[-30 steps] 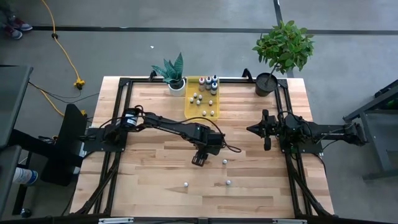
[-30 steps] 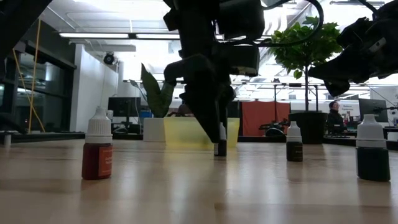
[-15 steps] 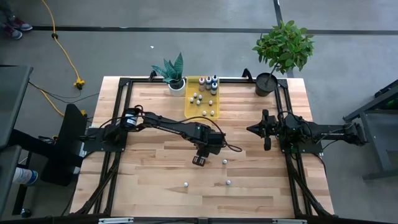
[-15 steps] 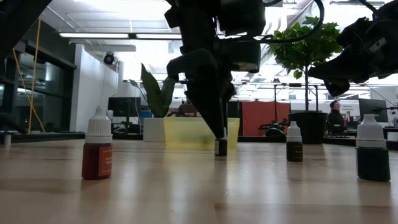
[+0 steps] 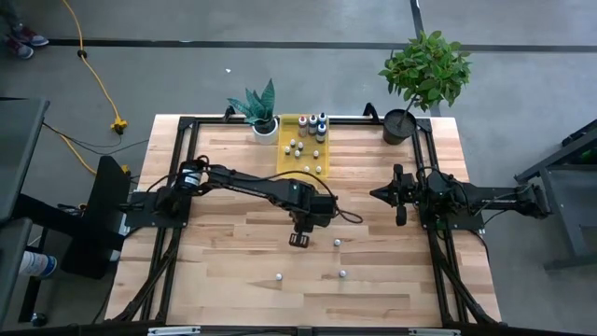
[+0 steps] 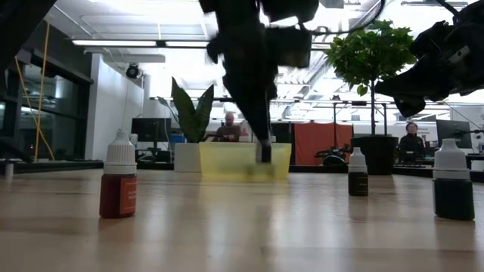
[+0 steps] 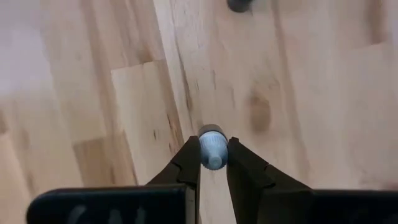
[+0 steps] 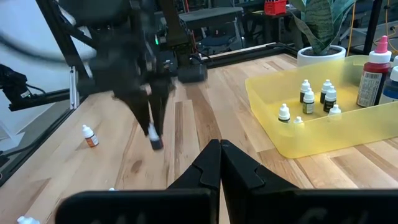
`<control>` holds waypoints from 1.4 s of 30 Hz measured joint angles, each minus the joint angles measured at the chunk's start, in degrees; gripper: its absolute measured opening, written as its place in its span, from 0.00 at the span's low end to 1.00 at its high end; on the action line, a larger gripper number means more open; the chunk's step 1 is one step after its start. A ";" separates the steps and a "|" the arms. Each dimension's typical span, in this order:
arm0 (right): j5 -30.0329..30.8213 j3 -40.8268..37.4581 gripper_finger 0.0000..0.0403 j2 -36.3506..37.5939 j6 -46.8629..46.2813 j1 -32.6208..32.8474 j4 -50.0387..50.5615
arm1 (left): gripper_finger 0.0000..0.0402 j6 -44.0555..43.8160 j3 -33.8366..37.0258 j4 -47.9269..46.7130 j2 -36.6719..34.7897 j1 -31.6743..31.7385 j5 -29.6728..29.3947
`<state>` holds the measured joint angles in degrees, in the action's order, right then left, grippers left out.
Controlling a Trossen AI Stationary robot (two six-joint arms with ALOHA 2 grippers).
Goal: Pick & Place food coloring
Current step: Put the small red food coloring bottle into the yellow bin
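My left gripper (image 5: 300, 240) hangs over the middle of the table, shut on one small food coloring bottle (image 6: 264, 153) with a white cap and a dark body. More food coloring bottles stand loose on the wood: a red one (image 6: 119, 185), a dark one (image 6: 358, 183) and a larger dark one (image 6: 454, 189). Several more stand in the translucent yellow tray (image 5: 304, 159) at the far edge. My right gripper (image 5: 399, 196) waits shut at the table's right side, clear of every bottle. My left gripper pinches the bottle's white cap (image 7: 212, 149) between its two fingertips. The fingers (image 8: 149, 115) come steeply from above, pointing down. The bottle hangs upright below them, its dark body (image 8: 157, 144) lifted clear of the table.
A snake plant in a white pot (image 5: 263, 117) stands left of the tray and a leafy plant in a black pot (image 5: 401, 121) at the far right corner. Three loose bottles (image 5: 337, 243) (image 5: 279, 277) (image 5: 342, 274) dot the near half of the table.
My left gripper has shut on the bottle, which stood on the table between its fingers, and has then gone up. The bottle is now lifted clear of the wood, still upright.
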<state>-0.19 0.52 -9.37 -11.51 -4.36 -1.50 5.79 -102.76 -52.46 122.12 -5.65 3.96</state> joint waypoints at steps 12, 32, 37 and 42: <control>0.00 0.00 0.00 0.00 0.02 0.01 0.00 | 0.10 -25.70 -15.08 -18.60 -0.68 3.67 0.01; 0.00 0.00 0.00 0.00 0.02 0.00 0.00 | 0.08 -44.66 -18.62 -29.86 -7.18 11.96 -7.59; 0.00 0.02 0.00 0.00 0.01 0.01 0.00 | 0.07 -49.31 -18.62 -32.23 -8.67 14.19 -11.91; 0.00 0.02 0.00 0.00 0.02 0.00 0.00 | 0.07 -52.61 -17.67 -31.40 -8.73 15.99 -14.04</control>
<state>-0.19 0.54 -9.37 -11.49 -4.36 -1.50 -46.83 -120.43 -83.87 113.40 10.33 -10.08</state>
